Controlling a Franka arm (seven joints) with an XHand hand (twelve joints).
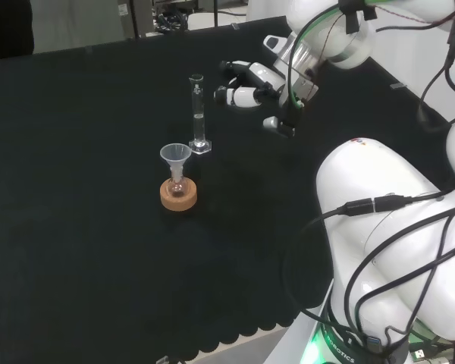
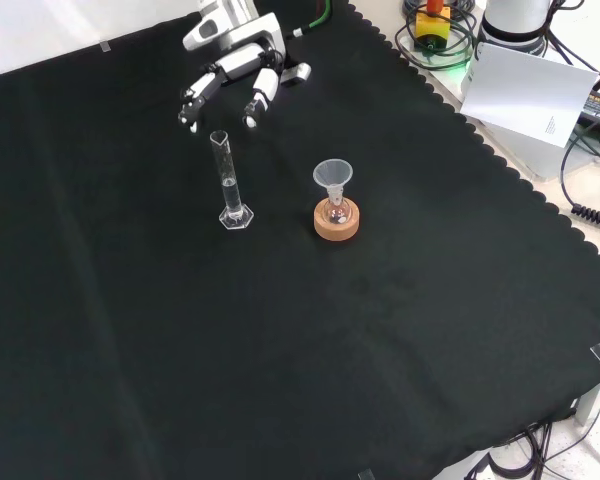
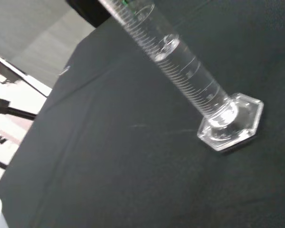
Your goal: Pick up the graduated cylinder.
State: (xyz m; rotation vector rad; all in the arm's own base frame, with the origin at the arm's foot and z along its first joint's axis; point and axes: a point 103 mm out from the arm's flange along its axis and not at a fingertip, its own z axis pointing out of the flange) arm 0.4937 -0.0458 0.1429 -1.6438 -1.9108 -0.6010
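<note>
**Operator:** List what stands on the cloth for me.

**Cataloguer:** Item one, your task piece: the graduated cylinder (image 1: 198, 114), clear, upright on a hexagonal foot. In your head view it stands near the middle of the black cloth (image 1: 83, 250); in your front view you find the cylinder (image 2: 229, 180) left of centre in the far half of the bench. Your wrist view shows it close up, printed scale along the tube and the foot flat on the cloth (image 3: 85, 180). You can make out a liquid surface part-way up the tube there.

**Operator:** And beside it?

**Cataloguer:** Item two: a small round flask (image 1: 178, 183) seated in a cork ring stand (image 1: 178, 196), with a clear funnel (image 1: 175, 155) set in its neck. In your head view this group sits just nearer and slightly left of the cylinder; in your front view the funnel (image 2: 332, 176) and cork ring (image 2: 337, 222) stand to the cylinder's right, apart from it. A reddish tint shows in the flask; what it is, you cannot tell.

**Operator:** Where is my hand?

**Cataloguer:** Item three: the hand (image 1: 250, 85), black and white, to the right of the cylinder's top in your head view. In your front view the hand (image 2: 238, 72) hangs just beyond the cylinder's mouth. Its fingers are relaxed and spread, pointing toward the cylinder, touching nothing. A gap remains between fingertips (image 2: 250, 118) and glass.

**Operator:** Anything off the cloth?

**Cataloguer:** A white sheet of paper (image 2: 530, 95) at the far right of your front view.
</note>
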